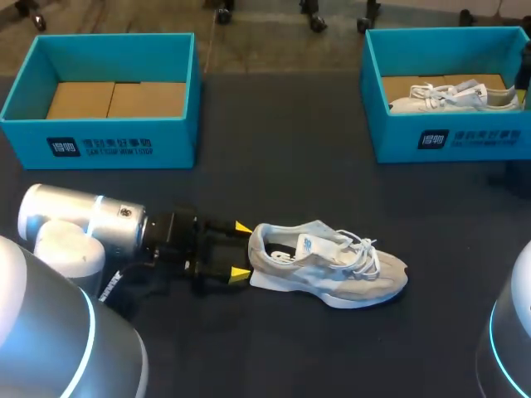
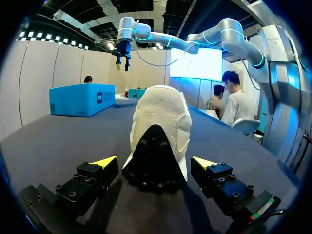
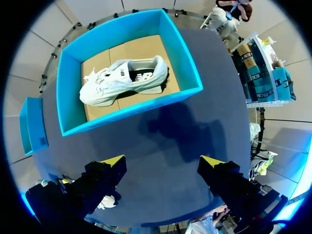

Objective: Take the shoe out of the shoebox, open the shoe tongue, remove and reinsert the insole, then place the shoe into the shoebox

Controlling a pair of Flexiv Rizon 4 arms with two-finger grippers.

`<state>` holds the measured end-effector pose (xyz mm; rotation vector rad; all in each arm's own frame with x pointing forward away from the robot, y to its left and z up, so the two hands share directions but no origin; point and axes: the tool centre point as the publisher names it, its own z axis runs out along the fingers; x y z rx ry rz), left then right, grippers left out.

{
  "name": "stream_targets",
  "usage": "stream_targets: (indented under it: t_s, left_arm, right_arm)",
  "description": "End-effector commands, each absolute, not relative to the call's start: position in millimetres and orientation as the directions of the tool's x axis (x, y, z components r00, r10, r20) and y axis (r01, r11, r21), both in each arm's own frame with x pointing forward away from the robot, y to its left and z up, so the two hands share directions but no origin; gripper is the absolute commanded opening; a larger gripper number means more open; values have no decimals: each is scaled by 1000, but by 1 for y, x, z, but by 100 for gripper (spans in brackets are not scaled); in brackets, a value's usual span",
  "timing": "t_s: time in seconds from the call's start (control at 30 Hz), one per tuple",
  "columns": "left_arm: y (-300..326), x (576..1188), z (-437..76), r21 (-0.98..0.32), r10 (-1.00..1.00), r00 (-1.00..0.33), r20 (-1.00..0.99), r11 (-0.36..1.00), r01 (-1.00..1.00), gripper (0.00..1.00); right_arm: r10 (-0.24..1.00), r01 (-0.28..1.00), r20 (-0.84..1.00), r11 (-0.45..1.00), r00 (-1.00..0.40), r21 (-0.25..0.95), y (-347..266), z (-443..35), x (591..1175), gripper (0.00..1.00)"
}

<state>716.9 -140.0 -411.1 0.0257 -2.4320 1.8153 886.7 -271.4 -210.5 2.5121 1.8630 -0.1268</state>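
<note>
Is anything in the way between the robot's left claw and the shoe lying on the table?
No, nothing visible is in the way. The open left gripper sits right behind the heel of the pale grey lace-up sneaker. Its jaws stand on either side of the heel, with only bare dark table between.

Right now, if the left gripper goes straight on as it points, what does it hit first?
The heel of the grey shoe: it lies straight ahead of the left gripper, between its open fingers, neither touching it. Exact gap unclear.

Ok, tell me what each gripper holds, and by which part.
Nothing. Left gripper is open astride the heel of the shoe, gaps showing; right gripper is open, empty.
</note>
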Motion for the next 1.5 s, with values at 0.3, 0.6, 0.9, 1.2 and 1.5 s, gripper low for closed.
stream_targets:
  t_s: [0.3,0.6,0.9,1.2,1.5]
  left_arm:
    - [-155,719,-414,-956,91,-992,90,289,-60,100]
    - [-164,713,-415,-956,117,-990,80,291,-42,100]
    - [-172,714,-419,-958,133,-987,89,282,-49,100]
    - [-176,710,-418,-965,148,-985,92,258,-52,100]
    - [-186,703,-420,-967,176,-980,94,252,-47,100]
  right_arm:
    - [955,956,-74,-292,289,-39,-271,-211,887,100]
    - [955,956,-74,-292,289,-39,-271,-211,887,100]
    - [955,956,-74,-292,289,-39,-271,-211,887,100]
    - [955,956,-74,-292,289,-39,-271,-211,887,100]
    - [955,956,-74,-292,289,-39,-271,-211,887,100]
